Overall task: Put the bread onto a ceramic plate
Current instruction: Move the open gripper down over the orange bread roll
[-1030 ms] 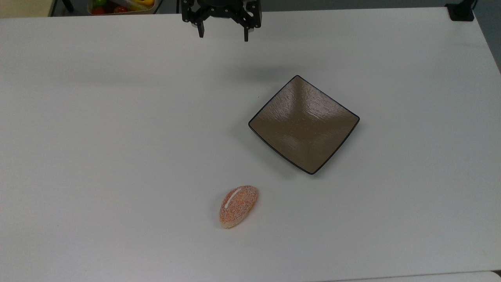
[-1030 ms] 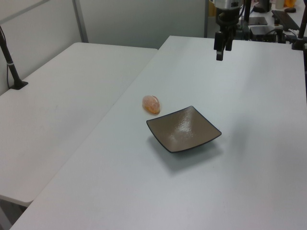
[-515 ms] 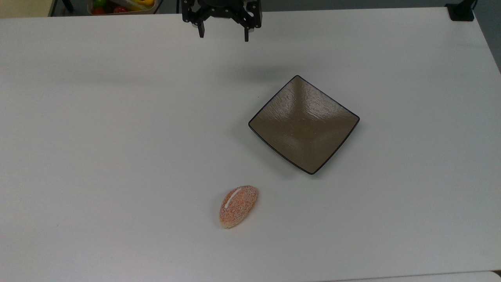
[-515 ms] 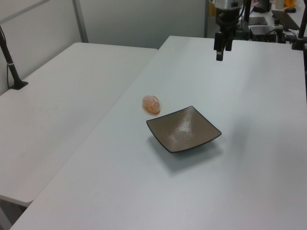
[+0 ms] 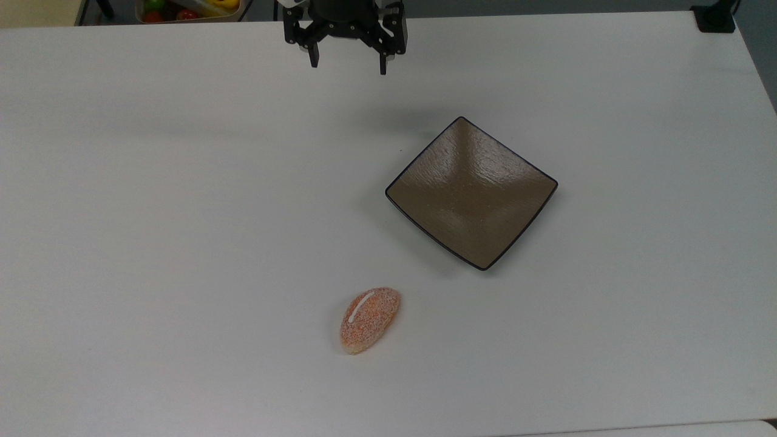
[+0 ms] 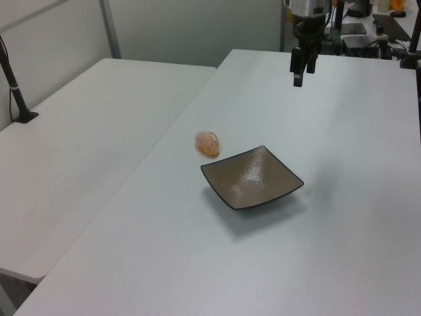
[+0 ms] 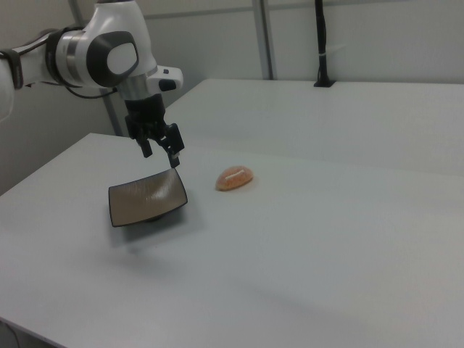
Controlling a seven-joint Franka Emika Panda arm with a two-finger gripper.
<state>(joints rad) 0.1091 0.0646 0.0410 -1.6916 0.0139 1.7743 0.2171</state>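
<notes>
The bread, a small speckled orange roll with a white stripe, lies on the white table toward the top view's lower middle, also seen at bread and bread. The ceramic plate, square, brown and dark-rimmed, sits bare to the roll's upper right in the top view, and appears as plate and plate. My gripper hangs open and empty above the table near the top view's top edge, well away from both; gripper, gripper.
A bin with colourful fruit sits beyond the table at the top view's top left. A second white table adjoins at the left view's left. A black post stands on it.
My gripper has shifted slightly down the top view, toward the table's middle, staying open. Bread and plate have not moved.
</notes>
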